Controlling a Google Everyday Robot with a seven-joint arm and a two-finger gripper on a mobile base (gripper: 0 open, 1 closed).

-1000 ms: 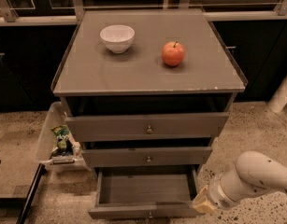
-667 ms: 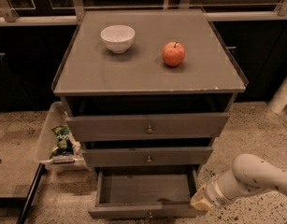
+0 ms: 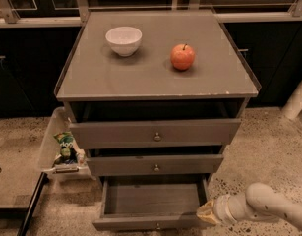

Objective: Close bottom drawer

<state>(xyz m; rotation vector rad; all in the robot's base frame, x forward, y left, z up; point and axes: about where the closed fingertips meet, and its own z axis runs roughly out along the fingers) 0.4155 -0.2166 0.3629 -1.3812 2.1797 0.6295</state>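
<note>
The bottom drawer of the grey cabinet is pulled far out, showing its shallow, empty box and slim front panel with a small knob at the lower edge of the view. My gripper comes in from the lower right on a pale arm. Its tip sits at the right end of the drawer's front panel, touching or nearly touching it. The top drawer and middle drawer stand slightly out.
A white bowl and a red apple rest on the cabinet top. A clear bin with a green packet stands on the floor at the cabinet's left. A white post stands at the right. Speckled floor surrounds the cabinet.
My arm has shifted slightly left and down, bringing the gripper tip closer to the right front corner of the bottom drawer. The drawer stays open.
</note>
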